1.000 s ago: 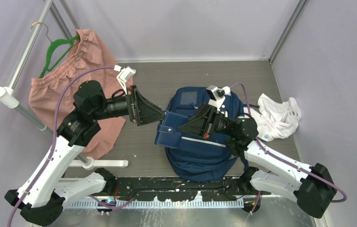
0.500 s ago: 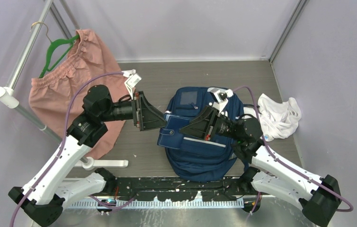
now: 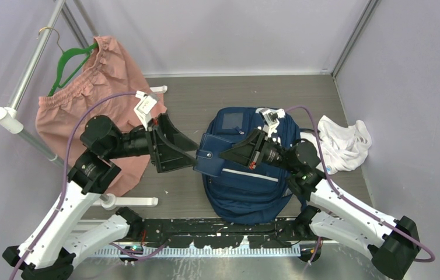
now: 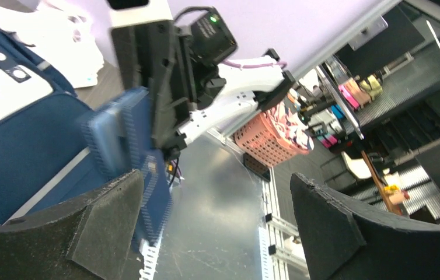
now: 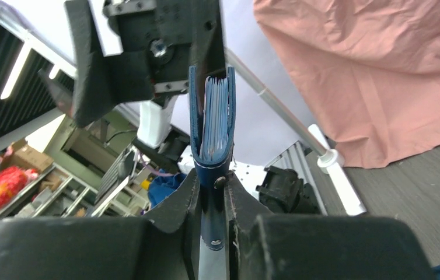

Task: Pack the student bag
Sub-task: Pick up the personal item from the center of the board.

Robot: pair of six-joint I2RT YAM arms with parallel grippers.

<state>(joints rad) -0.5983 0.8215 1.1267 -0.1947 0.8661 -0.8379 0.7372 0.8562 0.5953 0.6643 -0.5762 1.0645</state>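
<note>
The student bag (image 3: 247, 189), a navy backpack with white stripes, lies flat on the table between the arms; it also shows in the left wrist view (image 4: 13, 146). My right gripper (image 3: 229, 154) is shut on a navy notebook with a snap strap (image 3: 209, 162) and holds it edge-up above the bag's left side (image 5: 215, 122). My left gripper (image 3: 193, 155) is open, its jaws wide apart just left of the notebook. In the left wrist view the notebook (image 4: 127, 146) is blurred beside the left finger (image 4: 89, 227).
Pink shorts (image 3: 89, 105) hang on a green hanger (image 3: 69, 61) from a metal rack at the left. A white cloth (image 3: 343, 143) lies right of the bag. Walls close in the back and the right side.
My left arm has moved a little toward the front of the table, with its wrist turned. The right gripper has kept hold of the notebook and barely moved.
</note>
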